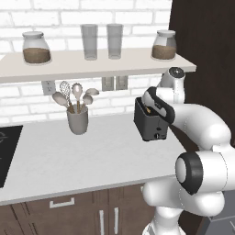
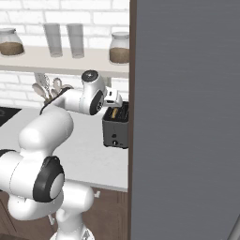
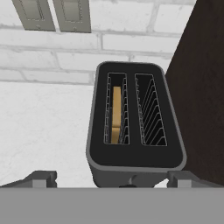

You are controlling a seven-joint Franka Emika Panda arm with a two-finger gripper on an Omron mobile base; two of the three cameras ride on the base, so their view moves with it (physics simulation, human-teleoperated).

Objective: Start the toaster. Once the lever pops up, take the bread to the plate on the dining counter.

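A small boxy dark grey toaster [image 3: 133, 127] is seen directly below the wide-open, empty fingers [image 3: 43, 178], its long axis running away from them, with a thin tan bread slice [image 3: 116, 114] upright in the toaster's left slot.

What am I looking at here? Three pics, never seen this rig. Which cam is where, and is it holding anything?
It's a rendered kitchen. A white robot arm rides a drivable base. Two pictures come from cameras on that base, behind the arm to its left and right. The third looks down from the hand. The gripper hangs open above the toaster, holding nothing. A slice of bread sits in one slot. Also on the worktop: a utensil holder. Above, a shelf holds jars and glasses.
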